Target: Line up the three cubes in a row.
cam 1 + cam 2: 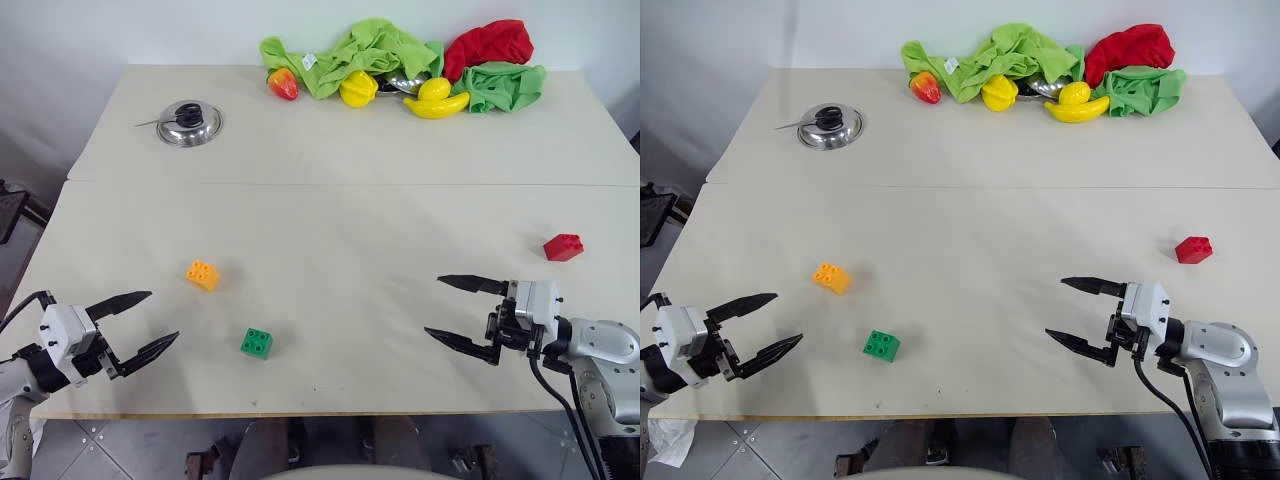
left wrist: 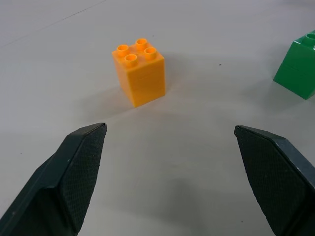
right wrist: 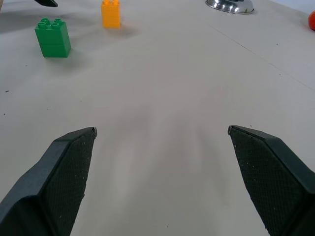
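Three studded cubes lie apart on the cream table [image 1: 330, 230]. The orange-yellow cube [image 1: 203, 274] sits at the left, the green cube [image 1: 256, 343] a little nearer the front edge, and the red cube [image 1: 563, 247] far to the right. My left gripper [image 1: 150, 322] hovers open at the front left, its fingers aimed toward the orange-yellow cube [image 2: 139, 73], with the green cube [image 2: 298, 69] off to one side. My right gripper [image 1: 450, 310] hangs open at the front right, short of the red cube, holding nothing.
At the table's back edge lie green cloths [image 1: 360, 50], a red cloth [image 1: 490, 45] and yellow and red toy fruits [image 1: 435, 100]. A metal lid [image 1: 189, 123] rests at the back left. A seam crosses the table.
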